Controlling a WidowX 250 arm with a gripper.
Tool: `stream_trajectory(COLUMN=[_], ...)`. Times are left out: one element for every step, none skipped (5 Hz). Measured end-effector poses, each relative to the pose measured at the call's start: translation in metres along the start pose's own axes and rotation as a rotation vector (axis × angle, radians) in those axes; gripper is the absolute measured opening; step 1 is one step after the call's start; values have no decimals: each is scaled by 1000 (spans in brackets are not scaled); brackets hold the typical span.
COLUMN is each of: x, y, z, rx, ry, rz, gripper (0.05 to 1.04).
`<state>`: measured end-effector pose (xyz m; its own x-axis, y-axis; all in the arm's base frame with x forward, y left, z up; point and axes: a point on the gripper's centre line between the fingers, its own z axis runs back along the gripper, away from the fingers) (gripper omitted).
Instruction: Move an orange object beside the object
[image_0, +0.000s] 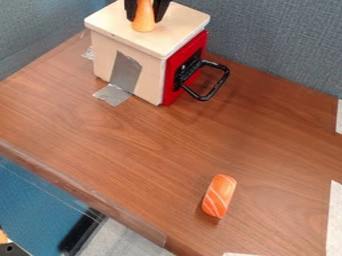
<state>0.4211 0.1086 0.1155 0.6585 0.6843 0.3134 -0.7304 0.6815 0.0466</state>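
Nearest the camera and largest is the table (100, 135), brown wood grain running across most of the view. Behind it rises the grey-blue partition (280, 50), with more of the same at the left. Beyond the table's lower left edge is a blue surface (37, 200).

Next comes the pale wooden box (101, 55), at the back of the table, left of centre. Its right side carries a red door (172, 75) with a black handle (217, 86) sticking out. Grey tape (125, 72) runs down the box's front onto the table. White strips (334, 220) sit along the table's right side.

Salmon sushi (219, 196), orange with pale stripes, lies on the table toward the front right, well apart from the box.

At the top edge, over the box, the gripper (145, 17) points down, its fingers parted only by the width of the orange piece (143, 24) pinched upright between them. Whether that piece touches the box top, I cannot tell.
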Motion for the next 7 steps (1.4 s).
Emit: stream_trajectory(x=[-18,-46,-71,-98,-125,-154,-182], y=[-5,-14,-15,-20,-28,-39,-39], z=[11,41,55,47,38,23,0], rx=[-69,-176,-234,-259,-275,-231,-158], ry=[11,-4,7,70,115,140,158], rz=[-40,-125,-193,-281,-363,-412,-459], gripper=[618,618,618,618,618,618,618])
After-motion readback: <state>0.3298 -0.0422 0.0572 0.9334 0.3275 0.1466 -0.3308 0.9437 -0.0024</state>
